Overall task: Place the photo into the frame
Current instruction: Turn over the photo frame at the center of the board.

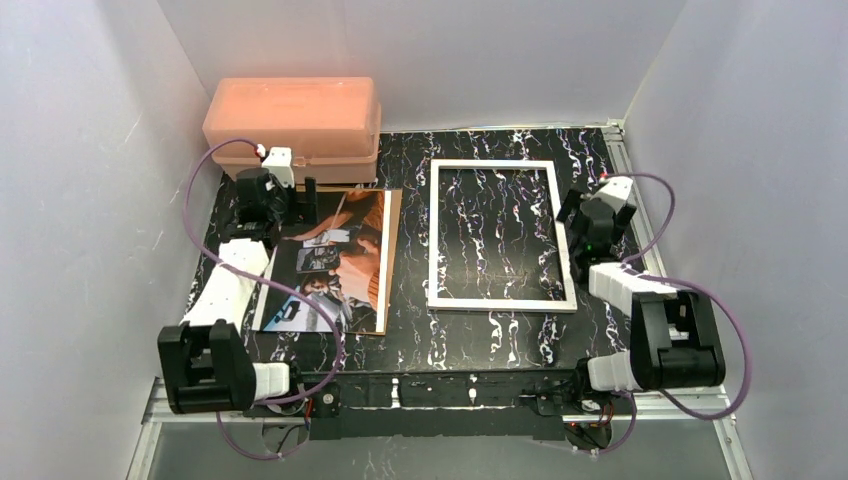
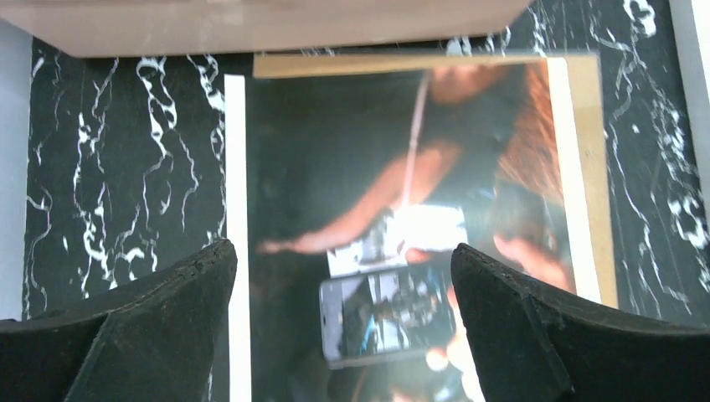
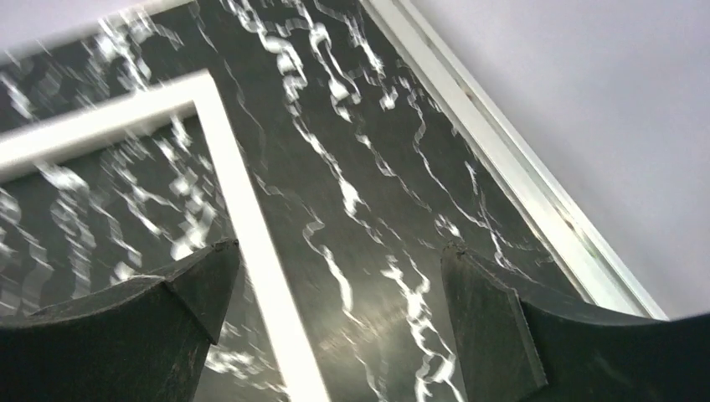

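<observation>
Though partly beneath left arm [image 1: 232,285], the photo [image 1: 330,262]

A bare strip of black marbled counter [image 1: 412,250] runs between the glossy orange-brown photo [image 1: 328,268] and the white rectangular frame [image 1: 500,303]; a pink plastic box [image 1: 292,125] blocks the far left corner.

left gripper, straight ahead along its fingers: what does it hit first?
Most likely the pink plastic box: the open left gripper points forward and down at it, over the photo, which lies on the brown backing board. The fingers are well above the photo.
</observation>
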Motion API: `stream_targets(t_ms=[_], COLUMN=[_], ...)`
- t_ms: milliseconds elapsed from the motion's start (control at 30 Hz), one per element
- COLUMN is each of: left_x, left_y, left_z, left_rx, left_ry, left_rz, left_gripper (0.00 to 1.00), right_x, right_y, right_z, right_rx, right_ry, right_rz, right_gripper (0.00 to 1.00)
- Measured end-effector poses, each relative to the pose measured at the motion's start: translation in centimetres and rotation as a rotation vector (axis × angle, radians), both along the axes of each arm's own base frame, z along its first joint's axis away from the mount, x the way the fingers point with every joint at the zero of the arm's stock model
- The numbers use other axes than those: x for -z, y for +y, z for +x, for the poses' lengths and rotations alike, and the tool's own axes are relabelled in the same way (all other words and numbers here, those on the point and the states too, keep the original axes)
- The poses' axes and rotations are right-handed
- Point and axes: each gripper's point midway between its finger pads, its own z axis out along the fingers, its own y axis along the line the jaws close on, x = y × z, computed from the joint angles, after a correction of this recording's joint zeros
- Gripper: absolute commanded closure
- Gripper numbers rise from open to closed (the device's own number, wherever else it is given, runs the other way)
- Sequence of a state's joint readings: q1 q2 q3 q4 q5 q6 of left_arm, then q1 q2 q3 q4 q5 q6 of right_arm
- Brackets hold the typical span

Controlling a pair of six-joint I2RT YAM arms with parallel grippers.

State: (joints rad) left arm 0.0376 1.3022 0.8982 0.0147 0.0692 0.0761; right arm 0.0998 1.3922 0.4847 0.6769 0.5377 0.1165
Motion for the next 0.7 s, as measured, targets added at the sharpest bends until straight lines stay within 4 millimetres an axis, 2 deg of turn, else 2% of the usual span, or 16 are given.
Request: stream_targets(t_ms=[100,167,267,367,433,533,567,633,700], left_x=[-1.1,-2.0,-3.9,-6.0,-6.9,-7.4,-7.2,-6.6,-5.8], left_y=[-0.4,-0.5,-0.5,-0.5,-0.6,-0.8,-0.9,-1.0,-1.2], left_z=[-2.5,-3.9,-5.2,-5.8,-6.3,-6.8,-6.9,-7.4,-8.0], left_rx=[0.031,0.04,0.043,0.035,0.03,0.022,0.022,0.018,0.016], left_ry=[0.072,0.11,0.144,0.152,0.166,0.205,0.229,0.275,0.329], left_rz=[0.003,-0.002,-0.018,-0.049,-0.072,-0.102,-0.111,-0.125,-0.142], left_gripper=[0.02,0.01,0.01,0.02,0.01,0.02,0.02,0.01,0.01], right_x=[-3.8,-5.2,-5.2,-4.1,-3.5,-4.1,-4.3,-4.2,-3.8], right_y=[0.5,1.5,4.3,7.5,10.6,18.3,21.3,24.8,27.4], right_z=[1.5,2.1,2.5,2.1,2.1,2.0,1.1,-0.8,-2.6], right_rx=[0.036,0.02,-0.083,-0.188,-0.235,-0.372,-0.426,-0.501,-0.55], right_ry=[-0.073,-0.094,-0.056,0.043,0.155,0.248,0.275,0.318,0.362], right_rz=[0.112,0.198,0.333,0.405,0.385,0.312,0.282,0.246,0.204], right_gripper=[0.01,0.01,0.01,0.01,0.01,0.01,0.01,0.02,0.03])
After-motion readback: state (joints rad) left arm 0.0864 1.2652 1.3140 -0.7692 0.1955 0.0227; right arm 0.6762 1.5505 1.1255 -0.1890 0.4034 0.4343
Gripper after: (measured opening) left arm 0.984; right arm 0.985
